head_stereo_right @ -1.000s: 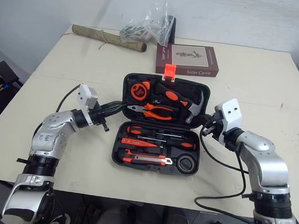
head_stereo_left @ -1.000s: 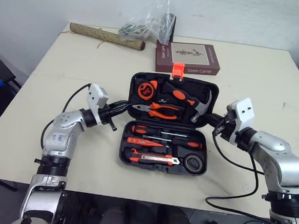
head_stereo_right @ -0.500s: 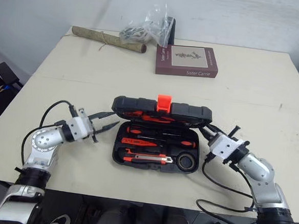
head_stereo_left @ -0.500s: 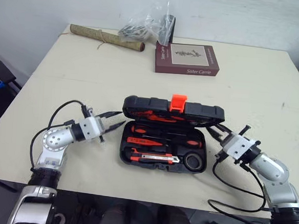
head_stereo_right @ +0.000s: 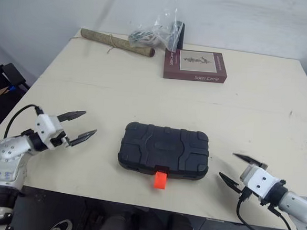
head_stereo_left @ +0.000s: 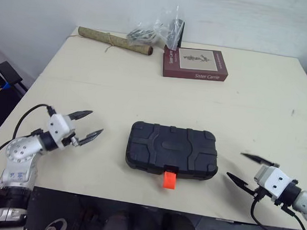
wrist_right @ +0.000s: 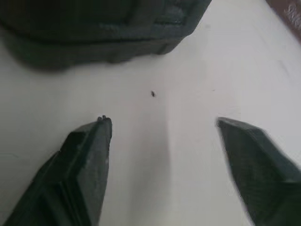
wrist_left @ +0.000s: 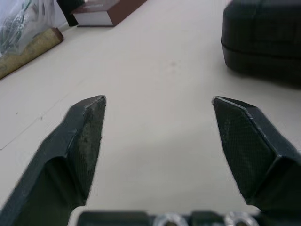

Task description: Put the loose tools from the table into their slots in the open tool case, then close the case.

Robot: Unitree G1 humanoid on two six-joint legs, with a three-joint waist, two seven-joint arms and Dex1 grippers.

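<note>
**Operator:** Where's the case?

**Spotter:** Your tool case (head_stereo_left: 172, 150) lies shut and flat on the tabletop (head_stereo_left: 92, 84), lower centre of the head views. Its orange latch (head_stereo_left: 169, 180) sticks out from the near side.

**Operator:** And the end effectors?

**Spotter:** Both are spread wide and hold nothing. Your left end effector (head_stereo_left: 95, 121) sits at lower left, well apart from the case and pointing toward it. Your right end effector (head_stereo_left: 235, 165) sits at lower right, near the case's right end but not touching it.

**Operator:** What do the wrist views add?

**Spotter:** The left wrist view gives you the textured pads (wrist_left: 89, 132), with a corner of the case ahead of them. The right wrist view gives you the case's lower rim up close and a tiny dark speck (wrist_right: 153, 93) on the surface between rim and fingers. The head views give you the whole layout.

**Operator:** And the surface and the room?

**Spotter:** The tabletop is cream and matte, with a faint seam across it and a pale wall (head_stereo_left: 255, 17) behind.

**Operator:** Give me the count.

**Spotter:**
- One case and one latch.
- One maroon book (head_stereo_left: 195, 63) at upper centre.
- One brown roll (head_stereo_left: 115, 40) at upper left.
- One clear plastic bag (head_stereo_left: 159, 28) between the roll and the book.
- Two end effectors, with two fingers each.
</note>
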